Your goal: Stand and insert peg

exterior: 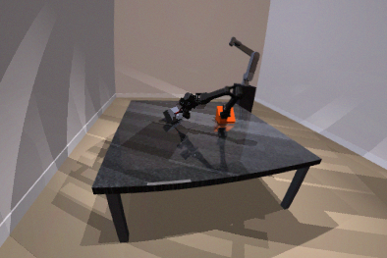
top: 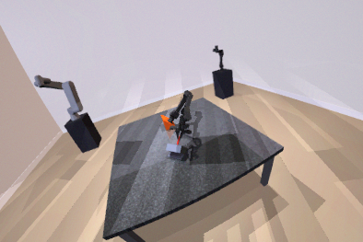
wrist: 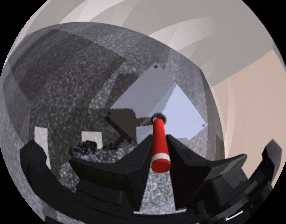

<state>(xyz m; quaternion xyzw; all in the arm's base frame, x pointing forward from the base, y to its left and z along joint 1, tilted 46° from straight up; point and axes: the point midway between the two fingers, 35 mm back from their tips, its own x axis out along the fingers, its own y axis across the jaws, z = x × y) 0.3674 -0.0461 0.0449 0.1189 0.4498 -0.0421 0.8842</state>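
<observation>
The red peg (top: 178, 140) (exterior: 178, 113) (wrist: 159, 145) is held between the fingers of my gripper (wrist: 159, 138), which is shut on it. Its white-banded end points back toward the wrist camera and its plain end points away at the panel. The sloped panel (top: 173, 146) (wrist: 146, 95) is a pale grey plate facing the gripper. Its one hole (wrist: 164, 118) shows as a dark round opening right at the peg's plain end. The peg's tip overlaps the hole in the wrist view; whether it is inside, and how deep, I cannot tell.
The panel stands on the dark speckled table (top: 138, 190) (exterior: 236, 156). An orange block (top: 166, 122) (exterior: 229, 113) is near the arm's base. Shadows of the arm and panel fall across the table. Two other arms on black pedestals (top: 83, 132) (top: 223, 84) stand beyond the table.
</observation>
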